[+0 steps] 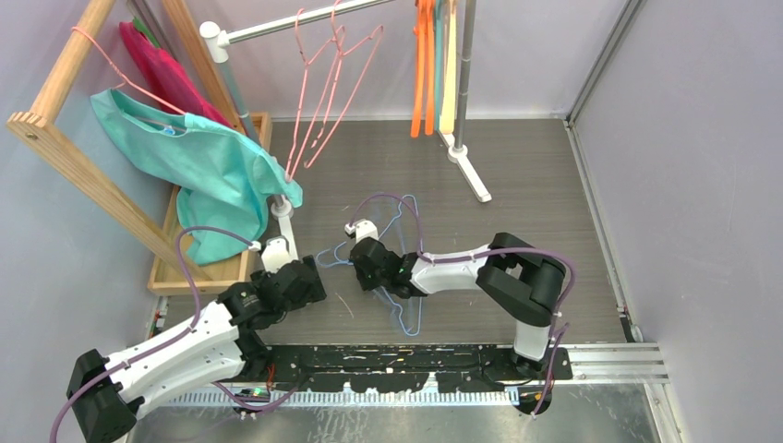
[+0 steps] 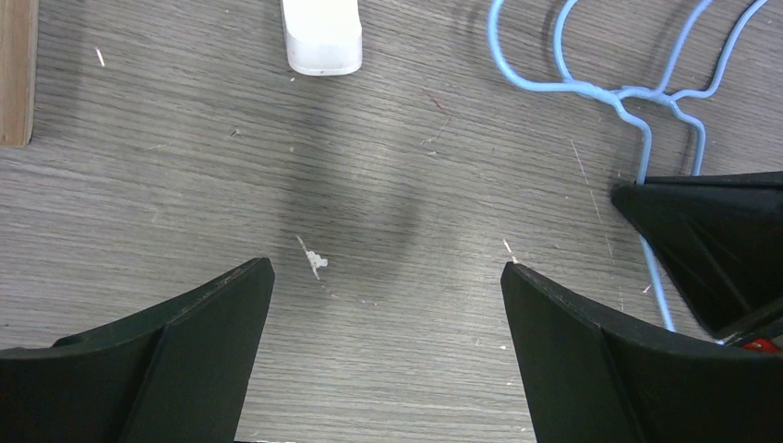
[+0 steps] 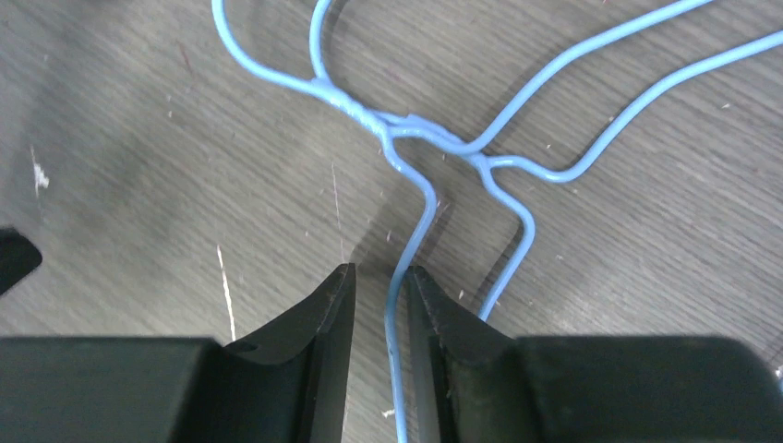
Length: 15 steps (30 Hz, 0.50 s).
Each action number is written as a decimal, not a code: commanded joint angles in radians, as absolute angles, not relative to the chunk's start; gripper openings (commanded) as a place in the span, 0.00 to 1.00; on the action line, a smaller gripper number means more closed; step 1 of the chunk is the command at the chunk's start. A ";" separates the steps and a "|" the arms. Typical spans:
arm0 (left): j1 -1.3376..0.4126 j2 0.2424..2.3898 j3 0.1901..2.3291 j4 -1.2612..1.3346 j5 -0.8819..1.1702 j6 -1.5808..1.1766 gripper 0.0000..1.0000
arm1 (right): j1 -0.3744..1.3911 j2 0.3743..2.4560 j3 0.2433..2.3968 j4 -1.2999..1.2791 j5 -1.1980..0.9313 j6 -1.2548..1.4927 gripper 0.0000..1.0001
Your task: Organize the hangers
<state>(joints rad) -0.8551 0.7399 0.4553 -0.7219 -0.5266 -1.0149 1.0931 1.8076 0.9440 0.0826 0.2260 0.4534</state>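
Wide-spread left pincer (image 2: 386, 268), right pincer (image 3: 380, 269) narrowed to a slit, seemingly not fully clamped

The right arm (image 1: 443, 272) lies across the middle of the light-blue wire hangers (image 1: 407, 328) on the bench (image 1: 536, 185), so their number cannot be told from above. At the far rail the orange hangers (image 1: 423, 65) and the cream hanger (image 1: 449, 74) lose their hooks to the top edge. In the right wrist view the blue wires run out at the top and right edges, and whether the right fingers (image 3: 314, 323) touch the wire between them cannot be told.
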 commanded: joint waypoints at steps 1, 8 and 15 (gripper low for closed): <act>-0.850 0.716 0.447 -0.700 -0.548 -1.027 0.98 | 1.106 1.851 0.954 0.052 0.302 0.471 0.02; -0.851 0.709 0.446 -0.712 -0.551 -1.029 0.98 | 1.105 1.611 0.844 0.086 0.390 0.503 0.01; -0.850 0.695 0.446 -0.715 -0.560 -1.029 0.98 | 1.075 1.269 0.769 0.106 0.367 0.540 0.01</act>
<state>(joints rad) -0.8551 0.7120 0.4458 -0.7231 -0.5266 -1.0149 1.0943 1.4395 0.7658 0.0452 0.3473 0.5056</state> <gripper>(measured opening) 0.980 0.047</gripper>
